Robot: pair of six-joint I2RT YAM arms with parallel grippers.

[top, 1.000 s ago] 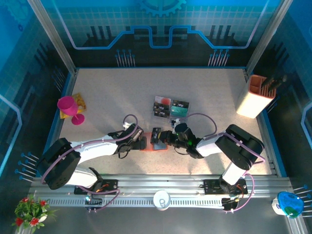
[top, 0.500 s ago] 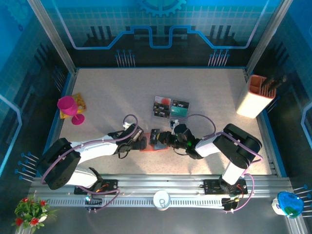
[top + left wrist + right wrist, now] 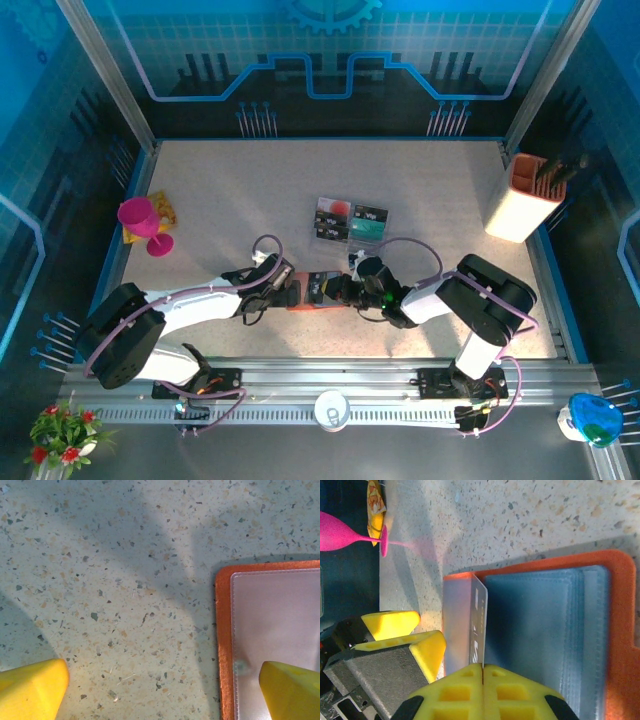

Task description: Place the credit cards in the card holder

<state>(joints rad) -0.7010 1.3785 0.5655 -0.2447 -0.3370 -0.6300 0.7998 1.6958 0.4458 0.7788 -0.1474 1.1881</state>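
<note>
right fingers (image 3: 470,680): clamped on card (image 3: 479,610), edge-on
holder (image 3: 620,645): open, directly ahead of fingertips
left fingers (image 3: 292,692): apart, straddling holder edge
tip: card edge to be aligned with slot (image 3: 530,625), slid flat

The left hand (image 3: 293,292), fingers spread, and the right hand (image 3: 327,289), pinching a credit card (image 3: 465,625) on edge, are over the card holder (image 3: 223,630) at the desk's (image 3: 230,180) near middle, with a small gap between them. A clear tray (image 3: 350,222) sits just behind. Left of it, bare desk runs to the pink goblet (image 3: 143,225); to the right, to the utensil holder (image 3: 520,205).
</note>
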